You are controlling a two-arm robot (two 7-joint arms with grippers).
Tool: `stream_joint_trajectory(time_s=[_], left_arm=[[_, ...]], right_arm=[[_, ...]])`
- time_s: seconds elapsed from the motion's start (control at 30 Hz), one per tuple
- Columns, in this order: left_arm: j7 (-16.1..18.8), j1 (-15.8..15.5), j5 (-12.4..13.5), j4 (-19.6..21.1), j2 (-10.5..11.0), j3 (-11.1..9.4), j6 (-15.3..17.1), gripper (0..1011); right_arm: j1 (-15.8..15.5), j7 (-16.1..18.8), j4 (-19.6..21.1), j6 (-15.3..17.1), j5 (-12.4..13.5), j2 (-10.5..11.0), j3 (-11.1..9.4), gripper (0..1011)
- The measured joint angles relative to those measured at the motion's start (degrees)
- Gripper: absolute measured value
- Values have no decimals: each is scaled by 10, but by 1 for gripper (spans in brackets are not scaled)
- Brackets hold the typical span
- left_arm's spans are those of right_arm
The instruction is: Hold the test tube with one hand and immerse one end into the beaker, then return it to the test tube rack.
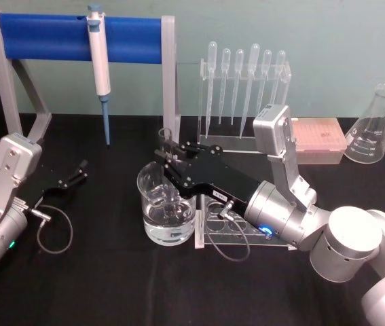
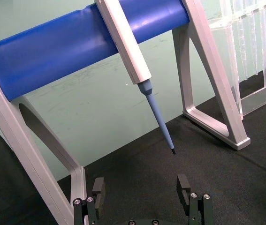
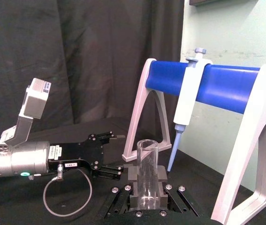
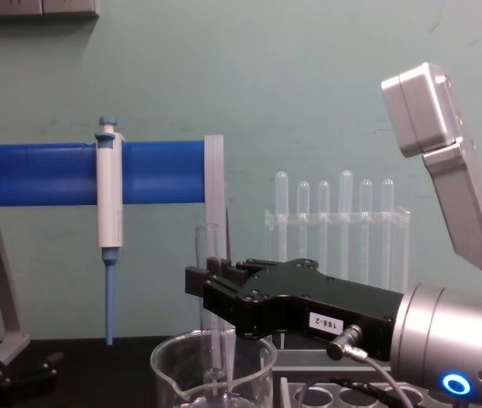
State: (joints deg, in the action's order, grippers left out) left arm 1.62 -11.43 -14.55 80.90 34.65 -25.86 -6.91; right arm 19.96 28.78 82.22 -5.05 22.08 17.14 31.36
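Note:
The test tube stands upright with its open rim up, and my right gripper is shut on it. In the right wrist view the test tube sits clamped between the black fingers. Its lower end reaches down inside the beaker, which holds clear liquid at the middle of the black table. From the chest, the test tube drops past the beaker's rim, held by the right gripper. My left gripper rests open at the left, with empty fingers facing the pipettor.
A white-and-blue pipettor hangs on a blue-barred stand at the back left. Behind the beaker, a clear stand holds several pipettes. A glass flask and pink box sit at the back right. A clear rack lies under my right arm.

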Motion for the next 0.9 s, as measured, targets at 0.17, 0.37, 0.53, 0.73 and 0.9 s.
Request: stream_joint_trajectory(time_s=[0.17,0.37,0.53,0.73,0.9], left_arm=[[0,0,0,0,0,0,0,1000],[0,0,0,0,0,0,0,1000],[0,0,0,0,0,0,0,1000],[0,0,0,0,0,0,0,1000],[0,0,0,0,0,0,0,1000]], right_arm=[[-2,0,5,0,-1,0,-3,228],[-8,-7,43,5,-3,5,-13,228],[-16,-19,109,22,4,18,-32,228],[-44,-43,190,36,16,46,-68,228],[-80,-66,237,47,18,74,-101,228]])
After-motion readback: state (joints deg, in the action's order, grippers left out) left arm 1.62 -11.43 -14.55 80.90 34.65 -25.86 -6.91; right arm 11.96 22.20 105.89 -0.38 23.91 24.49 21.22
